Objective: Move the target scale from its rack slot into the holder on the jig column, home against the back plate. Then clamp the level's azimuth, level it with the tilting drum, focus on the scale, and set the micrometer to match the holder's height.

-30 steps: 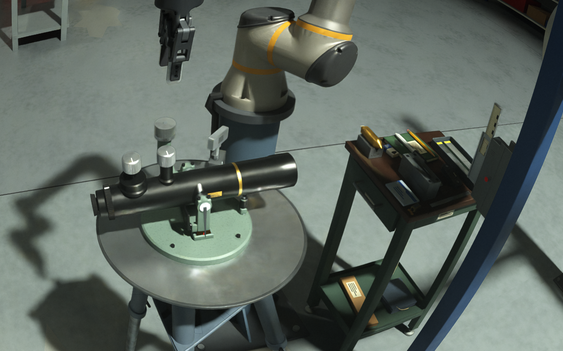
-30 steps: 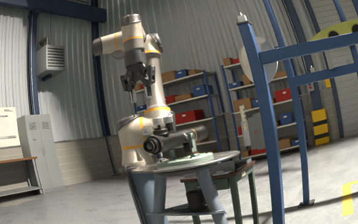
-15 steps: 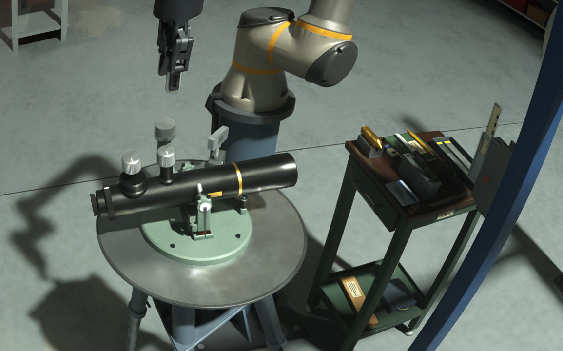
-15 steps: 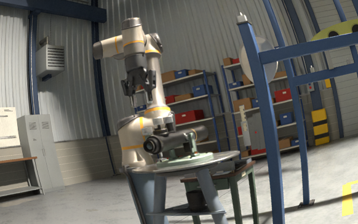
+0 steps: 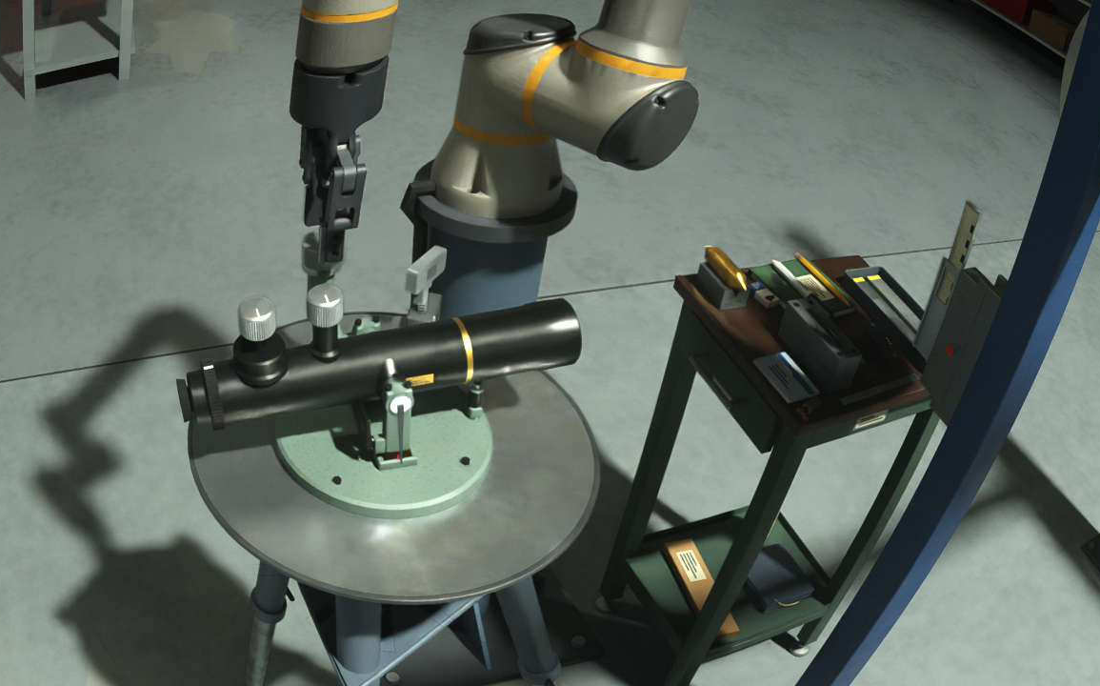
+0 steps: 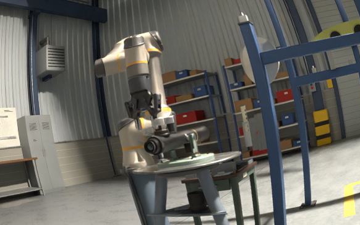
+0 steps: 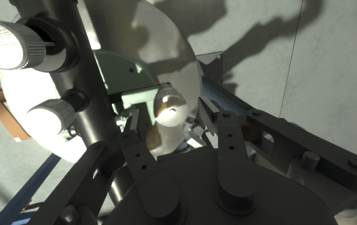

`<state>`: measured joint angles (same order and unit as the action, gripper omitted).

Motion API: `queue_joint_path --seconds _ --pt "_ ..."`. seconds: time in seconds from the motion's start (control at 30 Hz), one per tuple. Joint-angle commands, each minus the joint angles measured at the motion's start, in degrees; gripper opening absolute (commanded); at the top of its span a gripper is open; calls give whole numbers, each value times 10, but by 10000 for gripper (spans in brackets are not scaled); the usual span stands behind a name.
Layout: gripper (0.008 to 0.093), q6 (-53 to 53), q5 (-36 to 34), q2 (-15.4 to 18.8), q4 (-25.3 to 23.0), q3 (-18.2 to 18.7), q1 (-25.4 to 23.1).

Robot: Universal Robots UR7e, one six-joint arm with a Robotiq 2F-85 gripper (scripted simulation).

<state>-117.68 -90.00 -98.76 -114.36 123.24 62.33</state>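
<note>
On the round steel table stands the level (image 5: 383,358), a black telescope tube on a green base, with two knurled knobs on top near its eyepiece end. Behind the tube a third knurled knob (image 5: 315,254) (image 7: 169,105) rises on its own post, and my gripper (image 5: 325,247) (image 7: 171,117) hangs straight above it, open and empty, its fingers on either side of the knob. A grey lever (image 5: 424,271) stands further along the table's back edge. The target scale (image 5: 963,247) stands upright in the holder on the grey jig column (image 5: 959,337) at the far right.
Behind the table rises my arm's blue pedestal (image 5: 490,247). To the right a green stand (image 5: 801,375) carries a rack of tools and boxes. A blue steel frame (image 5: 1023,341) curves across the right, close to the jig column. Open floor lies to the left.
</note>
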Motion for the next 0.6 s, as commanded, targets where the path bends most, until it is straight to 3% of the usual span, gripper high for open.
queue_joint_path --seconds 0.0,0.57 --pt "640 0 0 -1 -1 -1 0" --pt "640 0 0 6 -18 10 0"
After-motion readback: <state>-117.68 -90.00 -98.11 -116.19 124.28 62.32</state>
